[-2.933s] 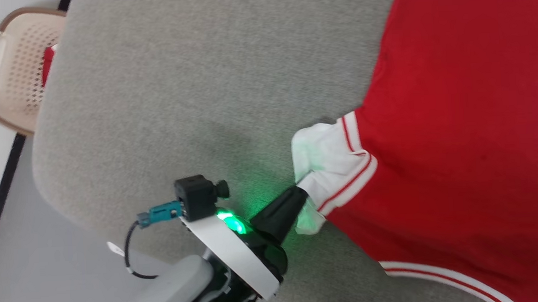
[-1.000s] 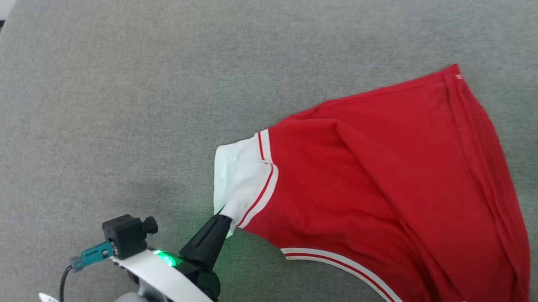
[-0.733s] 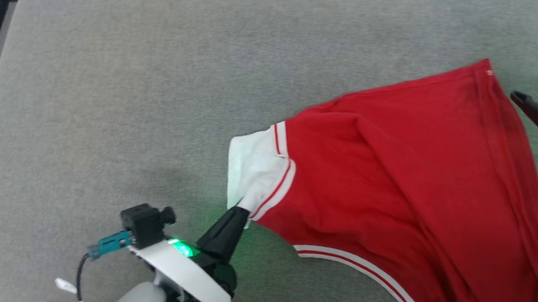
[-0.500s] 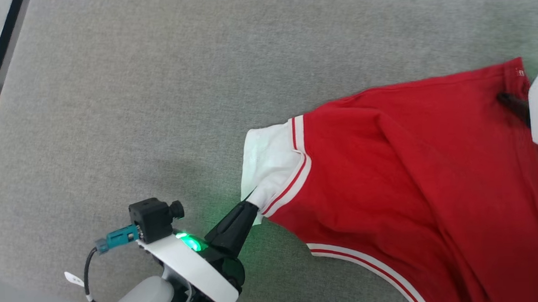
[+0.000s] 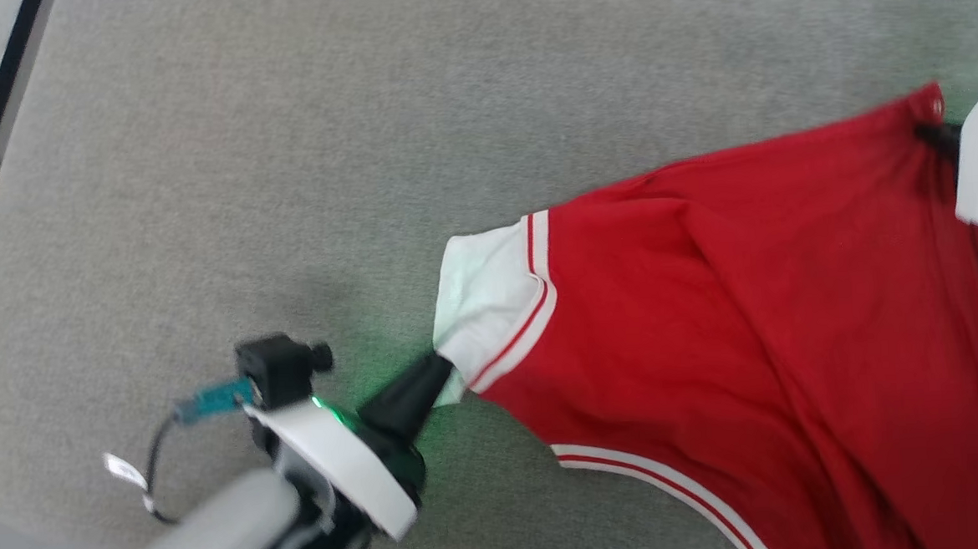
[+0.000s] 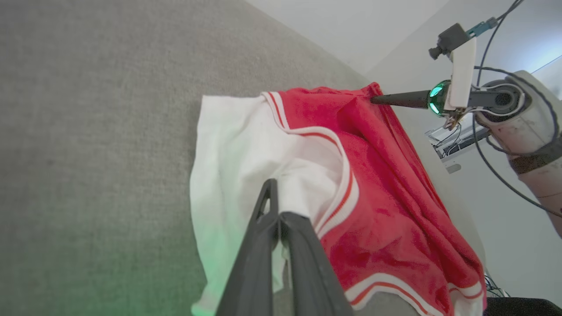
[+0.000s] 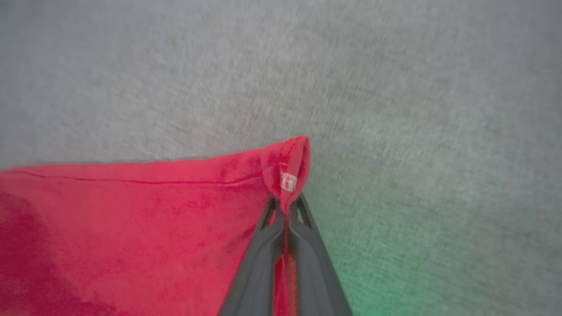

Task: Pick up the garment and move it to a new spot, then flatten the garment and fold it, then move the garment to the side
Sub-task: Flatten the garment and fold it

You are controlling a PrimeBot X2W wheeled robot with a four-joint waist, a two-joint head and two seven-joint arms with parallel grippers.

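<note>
In comes the right gripper (image 7: 284, 206), now clamped on the red hem corner of the garment (image 5: 752, 336), while the left gripper (image 6: 275, 197) stays pinched on its white sleeve, probably to stretch it flat across the grey surface (image 5: 323, 149).

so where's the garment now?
Head view: the garment lies on the grey surface, centre to right, sleeve in the left gripper, far corner in the right gripper.

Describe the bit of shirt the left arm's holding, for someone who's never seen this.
On the grey fabric surface lies the red garment. At its left end in the head view is a white sleeve, pinched by the left gripper. Unlike the red body, it is plain white, bordered by striped trim.
</note>
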